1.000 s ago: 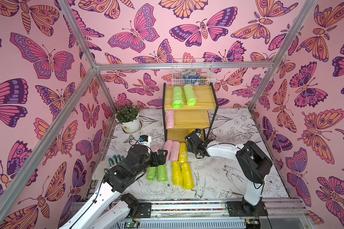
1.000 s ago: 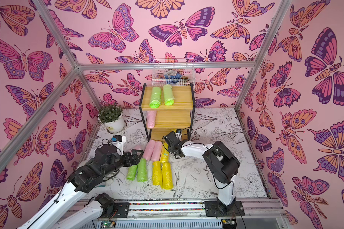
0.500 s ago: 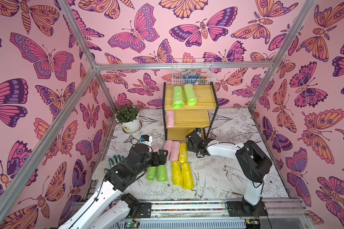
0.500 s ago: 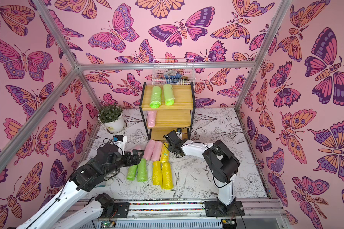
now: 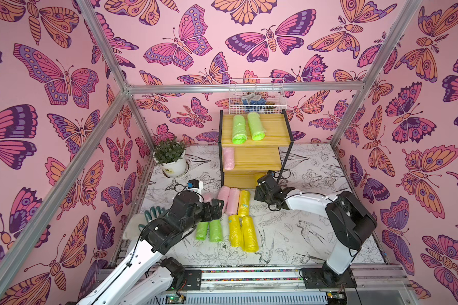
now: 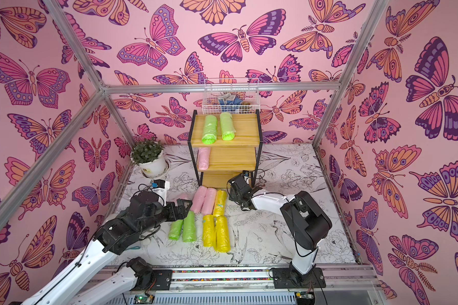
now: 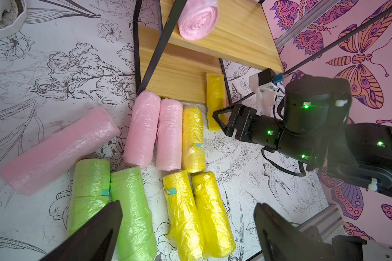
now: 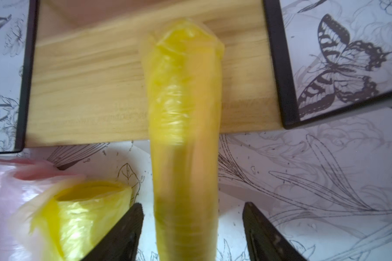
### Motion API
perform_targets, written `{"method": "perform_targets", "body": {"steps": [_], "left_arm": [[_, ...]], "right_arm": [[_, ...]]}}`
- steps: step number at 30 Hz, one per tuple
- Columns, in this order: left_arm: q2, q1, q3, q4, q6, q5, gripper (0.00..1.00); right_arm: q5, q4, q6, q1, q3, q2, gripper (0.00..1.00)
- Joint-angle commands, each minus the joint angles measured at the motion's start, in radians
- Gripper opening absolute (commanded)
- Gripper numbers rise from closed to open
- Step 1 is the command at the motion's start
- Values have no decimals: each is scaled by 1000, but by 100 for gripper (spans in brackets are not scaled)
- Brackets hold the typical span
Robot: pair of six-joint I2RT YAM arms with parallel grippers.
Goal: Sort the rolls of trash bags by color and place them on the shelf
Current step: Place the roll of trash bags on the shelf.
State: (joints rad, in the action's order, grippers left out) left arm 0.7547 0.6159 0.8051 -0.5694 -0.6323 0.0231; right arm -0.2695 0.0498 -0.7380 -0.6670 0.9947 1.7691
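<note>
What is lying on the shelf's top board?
Two lime green rolls lie side by side on the shelf's top board. That board covers the back of the tier below, where only one pink roll shows.

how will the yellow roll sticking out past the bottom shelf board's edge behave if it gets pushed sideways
The yellow roll is a cylinder, so it would probably roll across the bottom board. Its crinkly film looks slick and squashy, so a grip may slip. With one end past the edge, it might slide off.

Black frame post (image 8: 278, 67) near yellow roll (image 8: 183, 101)
</note>
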Motion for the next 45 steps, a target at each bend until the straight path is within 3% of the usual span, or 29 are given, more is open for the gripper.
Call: {"method": "perform_targets", "body": {"steps": [1, 19, 35, 45], "left_arm": [[-10, 4, -1, 11, 8, 0, 97], [-22, 4, -16, 12, -3, 5, 97], [-45, 4, -51, 12, -22, 3, 97], [-51, 4, -70, 12, -13, -1, 99]], "right_arm": [[-6, -150, -45, 29, -16, -20, 71], [-12, -150, -19, 3, -102, -87, 75], [72, -188, -7, -21, -179, -133, 75], [40, -265, -17, -65, -330, -278, 75]]}}
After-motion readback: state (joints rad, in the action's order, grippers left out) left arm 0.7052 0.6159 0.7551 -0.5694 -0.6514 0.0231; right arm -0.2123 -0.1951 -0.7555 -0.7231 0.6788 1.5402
